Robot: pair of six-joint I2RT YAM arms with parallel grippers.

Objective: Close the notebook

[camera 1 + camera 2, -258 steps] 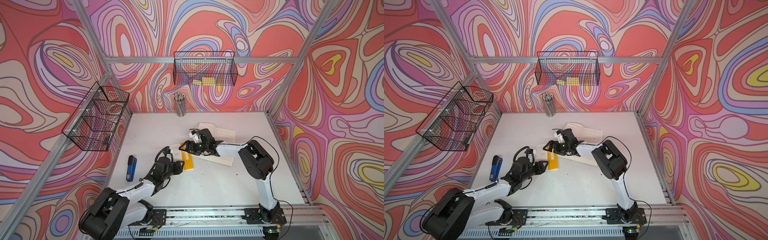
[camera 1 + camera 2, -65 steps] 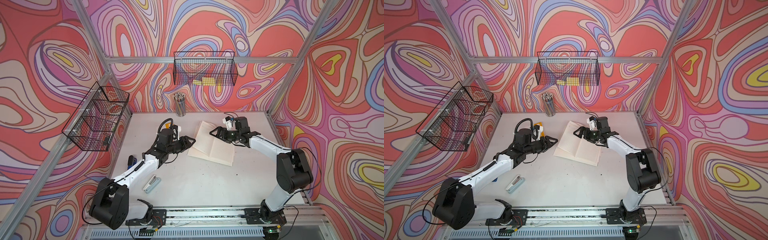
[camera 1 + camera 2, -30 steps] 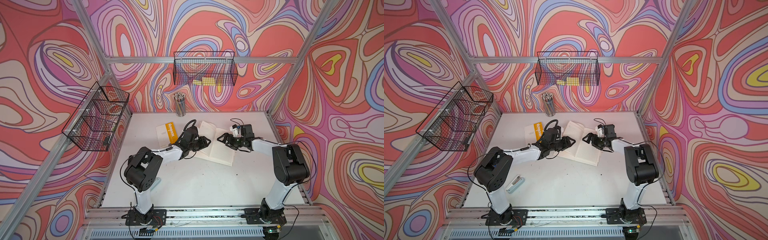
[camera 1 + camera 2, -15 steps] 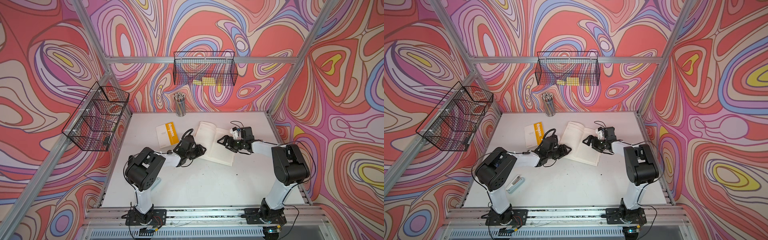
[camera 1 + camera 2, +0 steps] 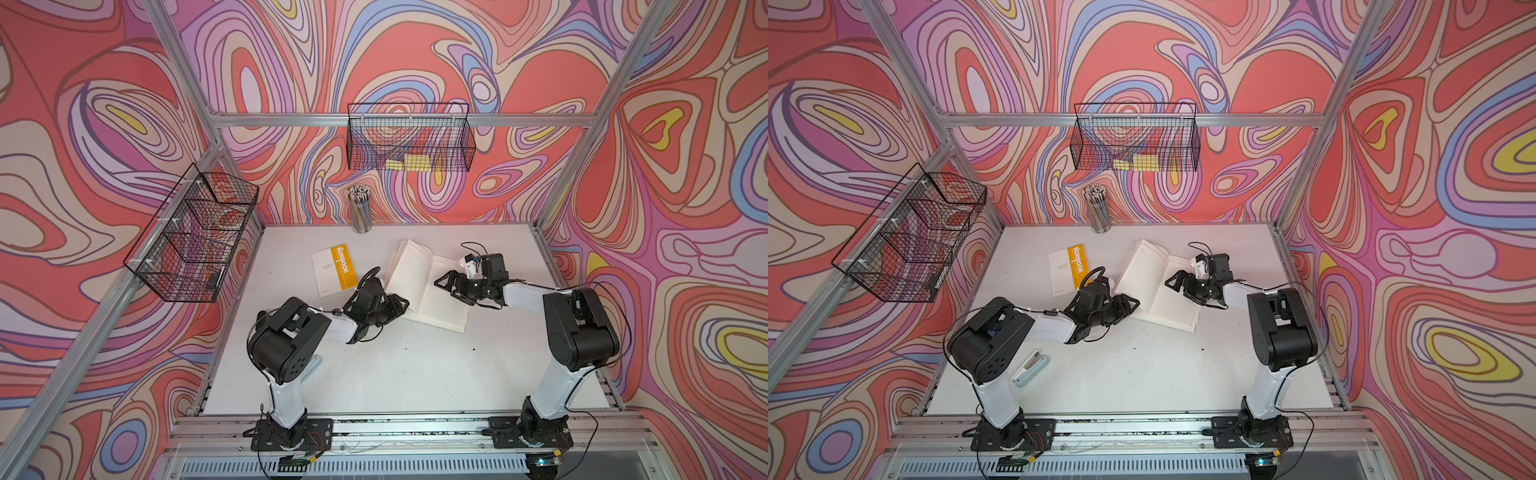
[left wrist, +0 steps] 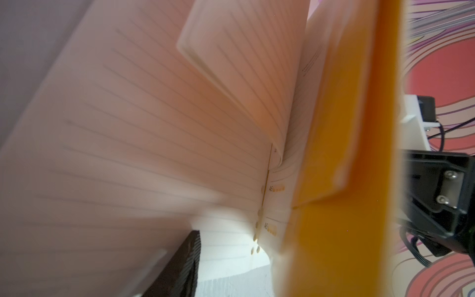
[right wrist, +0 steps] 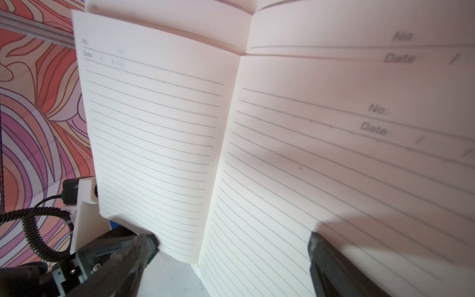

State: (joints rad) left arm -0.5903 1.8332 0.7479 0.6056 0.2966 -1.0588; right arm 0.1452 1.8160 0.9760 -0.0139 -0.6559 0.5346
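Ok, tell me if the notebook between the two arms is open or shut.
Open. The notebook lies spread, both lined pages facing up, with the spine crease between them.

The orange-banded notebook (image 5: 334,270), earlier mid-table between my arms, now lies at the far left. My left gripper (image 5: 400,305) has drawn nearer, to the near-left corner of the open notebook (image 5: 417,270), whose left pages now fan upward. My right gripper (image 5: 446,286) has moved right to over its right page.
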